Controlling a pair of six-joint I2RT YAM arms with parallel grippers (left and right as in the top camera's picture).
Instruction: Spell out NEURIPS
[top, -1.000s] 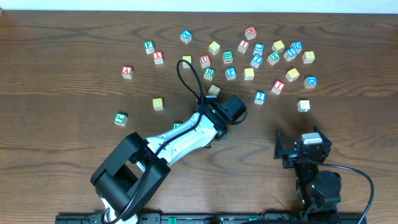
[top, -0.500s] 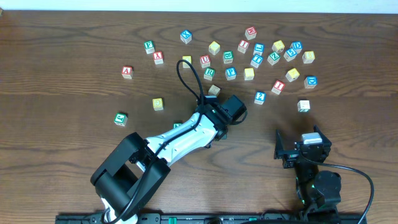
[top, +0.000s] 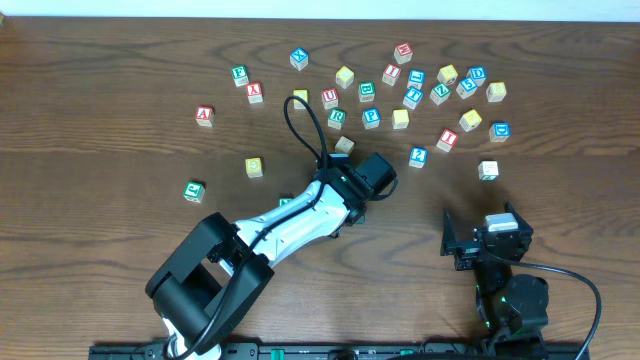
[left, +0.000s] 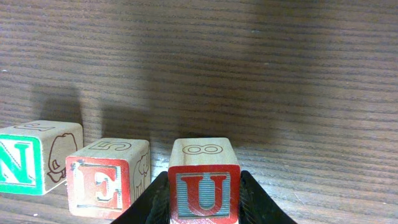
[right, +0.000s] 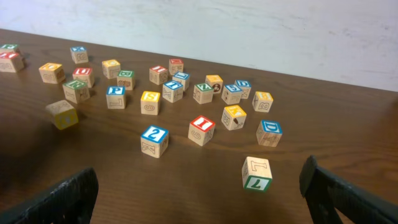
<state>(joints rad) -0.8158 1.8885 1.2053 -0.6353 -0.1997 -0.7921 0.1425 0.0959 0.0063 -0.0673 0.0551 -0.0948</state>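
In the left wrist view a green N cube (left: 22, 163), a red E cube (left: 102, 180) and a red U cube (left: 204, 186) stand in a row on the table. My left gripper (left: 204, 205) is shut on the U cube, one black finger on each side. Seen from overhead, that gripper (top: 350, 210) lies mostly under its own arm, and only a green corner of the N cube (top: 285, 201) shows. Farther back sit the green R (top: 336, 117), blue P (top: 371, 117), red I (top: 448, 138) and yellow S (top: 254, 166). My right gripper (right: 199, 205) stands open with nothing in it.
Many other lettered cubes are scattered across the back of the table, among them a red A (top: 204, 114), a blue 2 (right: 154, 140) and a green 7 (right: 257, 173) just in front of the right gripper. A black cable (top: 300, 125) loops above the left arm.
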